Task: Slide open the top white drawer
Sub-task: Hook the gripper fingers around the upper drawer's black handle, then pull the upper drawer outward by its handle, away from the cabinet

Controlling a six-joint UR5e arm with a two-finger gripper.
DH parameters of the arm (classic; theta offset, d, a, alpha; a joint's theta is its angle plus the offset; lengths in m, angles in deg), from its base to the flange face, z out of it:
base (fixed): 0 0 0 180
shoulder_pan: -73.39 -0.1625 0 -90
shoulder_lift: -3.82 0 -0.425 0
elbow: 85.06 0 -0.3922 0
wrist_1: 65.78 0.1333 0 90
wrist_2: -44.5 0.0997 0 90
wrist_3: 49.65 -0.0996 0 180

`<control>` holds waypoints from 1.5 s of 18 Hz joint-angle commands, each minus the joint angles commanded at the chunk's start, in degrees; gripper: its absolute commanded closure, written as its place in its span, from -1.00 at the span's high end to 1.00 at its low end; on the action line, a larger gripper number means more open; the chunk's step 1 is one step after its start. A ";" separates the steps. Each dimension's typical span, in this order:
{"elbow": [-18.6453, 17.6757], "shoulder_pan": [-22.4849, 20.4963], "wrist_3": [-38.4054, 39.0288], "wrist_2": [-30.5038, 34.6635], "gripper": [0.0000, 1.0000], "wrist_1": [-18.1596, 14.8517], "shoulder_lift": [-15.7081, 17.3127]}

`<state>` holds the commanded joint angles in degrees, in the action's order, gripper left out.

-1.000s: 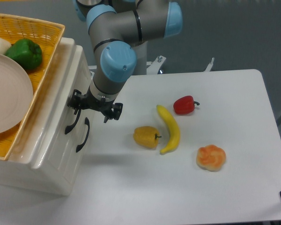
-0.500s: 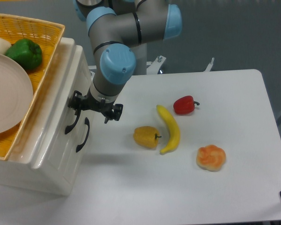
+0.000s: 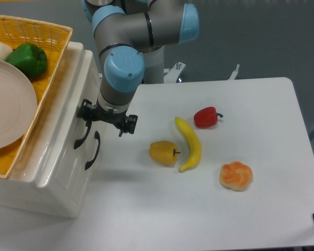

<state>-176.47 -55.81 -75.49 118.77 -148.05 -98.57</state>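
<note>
The end effector [image 3: 105, 118] is held high against the front of the white cabinet [image 3: 52, 172], its dark fingers spread wide and gripping nothing, one finger [image 3: 84, 111] set by the upper black handle [image 3: 79, 137] and the other out over the desk. That placement is judged to be a line-up for hooking or pinching the handle so the top white drawer [image 3: 68, 117] can be drawn outward; whether a finger touches the handle cannot be told. The drawer is seen shut, flush in the cabinet at the left edge of the desk, with the lower drawer front and its like handle [image 3: 92, 151] just beside it. On the cabinet's top a yellow wicker basket [image 3: 47, 39] is carried, holding a green pepper [image 3: 27, 59] and a pale plate [image 3: 8, 107]. The white desk [image 3: 261, 104] is smooth and matte; a yellow pepper [image 3: 163, 152], a banana [image 3: 190, 144], a red pepper [image 3: 206, 116] and an orange pastry-like item [image 3: 235, 175] are scattered well apart from the cabinet, out of the pull's likely path. Behind, a plain grey floor is seen.
</note>
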 joint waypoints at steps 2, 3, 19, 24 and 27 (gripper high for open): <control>0.17 0.00 -0.26 0.09 1.00 -0.09 0.00; 0.18 0.00 -0.79 0.09 1.00 0.00 0.00; 0.35 -1.32 -2.99 0.09 1.00 0.09 -0.26; 0.35 -2.55 -3.34 0.09 1.00 0.09 -0.18; 0.62 -3.43 -4.39 0.09 1.00 -0.09 -0.09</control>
<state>-175.85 -59.23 -79.88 118.86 -148.14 -98.66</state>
